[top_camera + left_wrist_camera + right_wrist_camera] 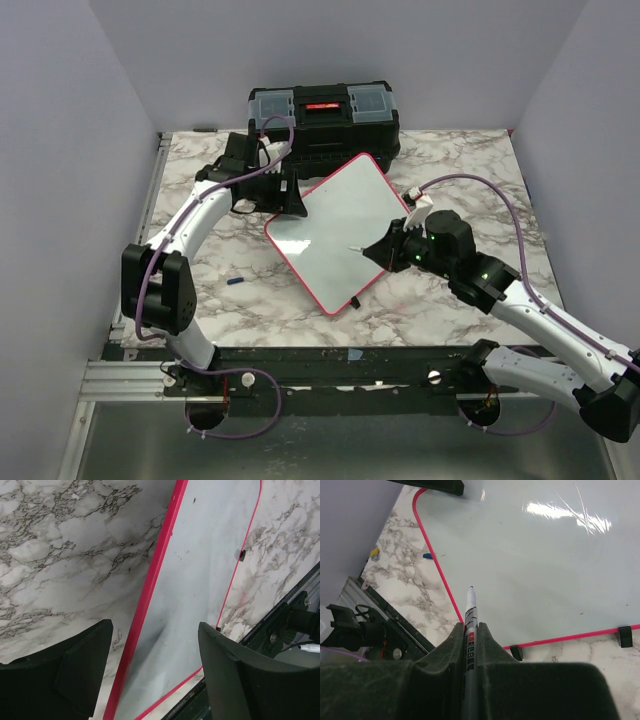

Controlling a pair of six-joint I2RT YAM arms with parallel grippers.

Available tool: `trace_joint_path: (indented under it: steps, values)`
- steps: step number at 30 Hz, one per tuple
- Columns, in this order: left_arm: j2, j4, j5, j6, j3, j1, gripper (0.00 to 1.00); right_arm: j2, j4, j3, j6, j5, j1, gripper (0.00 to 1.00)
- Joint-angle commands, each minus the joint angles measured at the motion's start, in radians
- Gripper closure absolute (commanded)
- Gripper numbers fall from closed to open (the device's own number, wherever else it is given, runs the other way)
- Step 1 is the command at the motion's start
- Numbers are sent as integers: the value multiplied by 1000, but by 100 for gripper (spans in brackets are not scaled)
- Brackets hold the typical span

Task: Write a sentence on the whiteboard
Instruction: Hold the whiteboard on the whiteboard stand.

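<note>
Top external: whiteboard (340,235) lies cornerwise mid-table (250,305), marble showing along every edge. Left gripper (290,203) reaches in well above the board, fingers spread over the red far-left rim (rim shows between them). Right gripper (385,250) pinches a marker (470,625), tip over the board. Toolbox (325,115) sits behind, lid down, contents unreadable.

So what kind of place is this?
Probably a robot lab's test booth, not a home: plain walls box in a marble-patterned table, two robot arms are bolted at its near edge, and a black toolbox sits at the back.
</note>
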Motion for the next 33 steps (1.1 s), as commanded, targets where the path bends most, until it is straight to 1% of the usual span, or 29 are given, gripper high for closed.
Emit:
trace_joint_path:
  steps: [1,3,6,12,19,25,31,33]
  values:
    - [47,60,78,14,1,-3,31,-7,-10,33,14,-46,5,99]
    - [53,79,92,7,6,4,35,-5,-8,29,23,-45,4,99]
    - [76,89,109,2,18,10,45,12,-4,34,33,-48,5,99]
    - [86,153,182,-26,3,10,58,49,5,49,52,-60,5,99]
    - [111,235,293,-57,-27,38,62,85,28,67,80,-91,4,99]
    - [138,285,371,-65,-41,84,62,112,39,75,95,-112,4,99]
    - [156,296,409,-59,-45,95,63,118,22,91,92,-104,4,99]
    - [168,288,409,-55,-36,94,64,121,24,88,94,-105,5,99]
